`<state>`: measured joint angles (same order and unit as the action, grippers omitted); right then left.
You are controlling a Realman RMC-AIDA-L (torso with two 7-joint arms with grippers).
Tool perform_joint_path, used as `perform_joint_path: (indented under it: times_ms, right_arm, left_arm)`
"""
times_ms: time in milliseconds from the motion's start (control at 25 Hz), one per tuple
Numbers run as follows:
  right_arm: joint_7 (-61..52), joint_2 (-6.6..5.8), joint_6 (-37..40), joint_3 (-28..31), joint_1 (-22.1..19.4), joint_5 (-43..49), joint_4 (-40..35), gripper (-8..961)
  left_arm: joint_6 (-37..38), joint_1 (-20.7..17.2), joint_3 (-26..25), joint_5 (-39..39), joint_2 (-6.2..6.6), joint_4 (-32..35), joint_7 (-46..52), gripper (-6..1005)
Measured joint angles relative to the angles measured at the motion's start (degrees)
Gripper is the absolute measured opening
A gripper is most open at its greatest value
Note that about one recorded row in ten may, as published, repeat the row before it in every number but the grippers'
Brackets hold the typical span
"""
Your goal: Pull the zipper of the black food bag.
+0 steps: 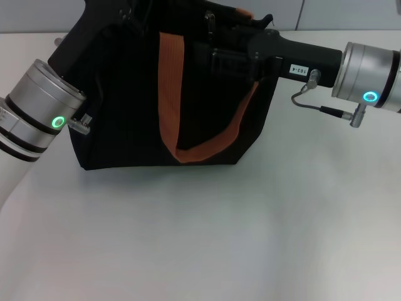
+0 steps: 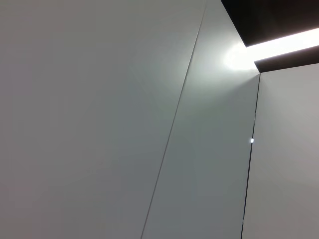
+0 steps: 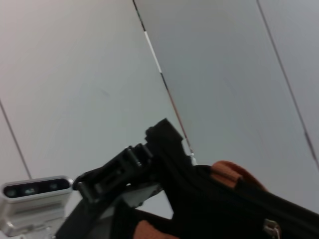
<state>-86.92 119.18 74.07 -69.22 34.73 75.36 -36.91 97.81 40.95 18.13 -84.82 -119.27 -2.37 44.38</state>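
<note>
Silver wrist cuffs (image 1: 37, 100), green ring lights, black grippers, grey cable (image 1: 326, 106)

The black food bag (image 1: 138, 106) stands upright on the white worktop (image 1: 200, 238), orange-brown straps hanging; its silver zipper (image 3: 271, 228) sits along the top edge.

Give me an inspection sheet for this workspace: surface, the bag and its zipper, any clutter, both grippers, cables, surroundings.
Surface: white table, bare in front of the bag.
Job's things: black food bag standing upright, an orange-brown handle strap hanging down its front. A small silver tab shows on the bag's top edge in the right wrist view, possibly the zipper pull.
Clutter: nothing seen.
Grippers: left gripper at the bag's top left corner; right gripper reaching in over the bag's top from the right.
Cables: short grey cable looped under the right wrist.
Surroundings: pale wall panels behind.
</note>
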Motion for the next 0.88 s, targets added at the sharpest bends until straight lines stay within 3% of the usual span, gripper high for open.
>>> perform_joint_path:
  times_ms: [280, 880]
  right_arm:
    - [-0.08, 0.06, -2.50, 0.00, 0.53, -0.50, -0.01, 741]
    - [-2.59, 0.04, -0.21, 0.61, 2.01, -1.38, 1.94, 740]
  left_arm:
    - [-0.01, 0.01, -0.19, 0.03, 0.00, 0.00, -0.01, 117]
    - [-0.16, 0.02, -0.29, 0.03, 0.00, 0.00, -0.62, 120]
